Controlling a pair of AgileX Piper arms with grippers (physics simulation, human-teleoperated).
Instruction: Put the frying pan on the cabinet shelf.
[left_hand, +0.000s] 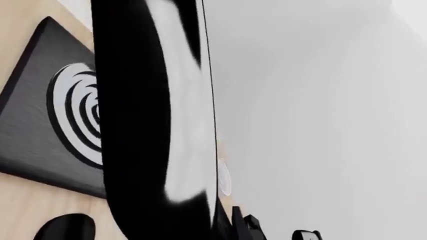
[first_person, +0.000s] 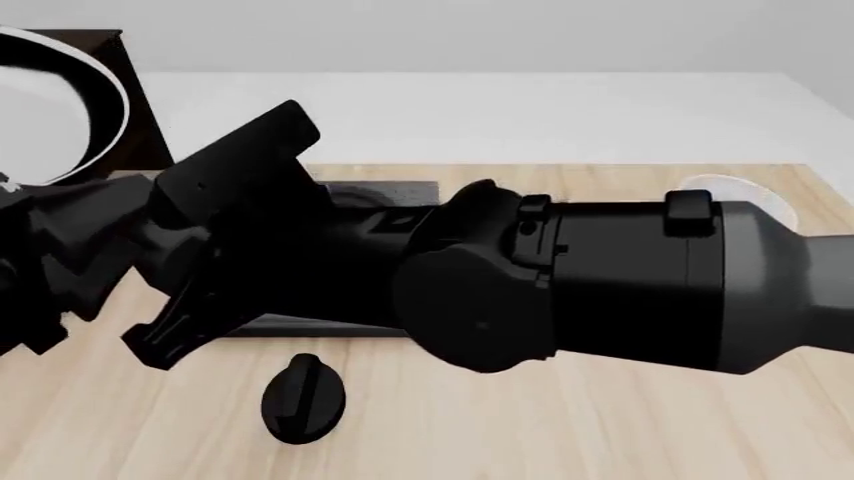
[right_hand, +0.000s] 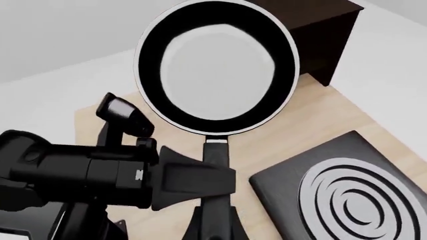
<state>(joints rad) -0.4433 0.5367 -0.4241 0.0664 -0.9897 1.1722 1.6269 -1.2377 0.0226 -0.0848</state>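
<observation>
Half done, I judge: my left gripper (right_hand: 212, 187) clenches the frying pan (right_hand: 217, 65) by its handle, airborne at ten o'clock before the cabinet shelf (right_hand: 313, 12); setting down remains. Right gripper's fingers: cannot tell.

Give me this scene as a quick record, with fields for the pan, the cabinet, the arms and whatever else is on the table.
frying pan: raised and tipped up on edge, near the cabinet, not lying on its top
cabinet: dark, at the far left of the table
left claw: at the pan's handle; grip unclear
right arm: reaching across to the left
hob: flat on the table
also on table: black knob, white bowl
</observation>
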